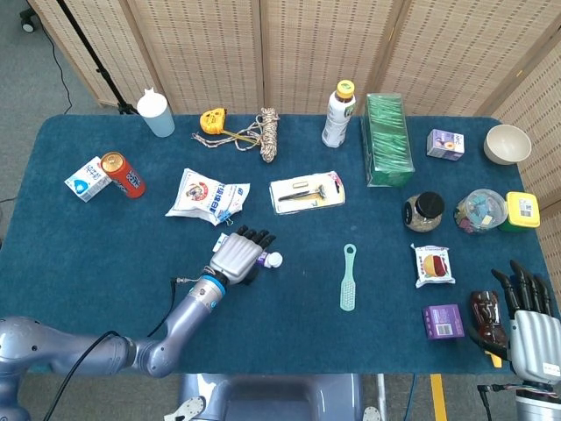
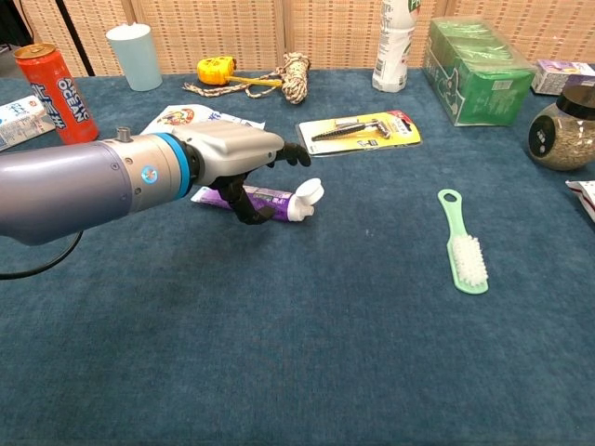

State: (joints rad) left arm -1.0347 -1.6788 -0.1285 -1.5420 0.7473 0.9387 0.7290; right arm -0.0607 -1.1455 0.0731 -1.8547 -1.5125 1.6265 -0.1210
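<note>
A purple tube (image 2: 270,198) with a white cap (image 1: 274,260) lies on the blue table cloth (image 1: 114,254), left of the middle. My left hand (image 1: 235,256) hovers right over it. In the chest view the left hand (image 2: 232,153) has its fingers (image 2: 288,153) stretched out above the tube without touching it, while the thumb (image 2: 246,208) hooks down across the tube's near side. My right hand (image 1: 529,324) sits at the table's near right corner with its fingers apart and nothing in it, beside a dark brown bottle (image 1: 485,317).
A white pouch (image 1: 207,195) and a razor pack (image 1: 307,191) lie just beyond the tube. A green brush (image 1: 349,279) is to its right. A red can (image 1: 124,174) and small carton (image 1: 86,178) stand at the left. Bottle, green box, jars and snacks fill the right side.
</note>
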